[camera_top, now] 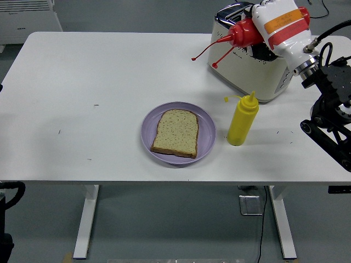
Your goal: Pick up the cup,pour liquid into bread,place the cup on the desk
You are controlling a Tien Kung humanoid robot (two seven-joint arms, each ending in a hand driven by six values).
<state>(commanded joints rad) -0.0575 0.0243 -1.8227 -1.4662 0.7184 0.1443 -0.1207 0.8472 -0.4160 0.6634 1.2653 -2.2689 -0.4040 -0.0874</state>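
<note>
Red bottle in my right hand (282,24), tipped over the toaster (249,60), well short of the bread (175,132).
My fingers wrap the red squeeze bottle (247,33); squeezing now risks sauce on the worktop (109,82), since the nozzle sits far from the plate (205,143).

Bread (175,132) lies on a plate (207,127), bottle (241,119) just right, toaster (249,57) behind.

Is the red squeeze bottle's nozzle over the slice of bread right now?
No. The right hand holds the red squeeze bottle up by the toaster, far from the bread.
</note>
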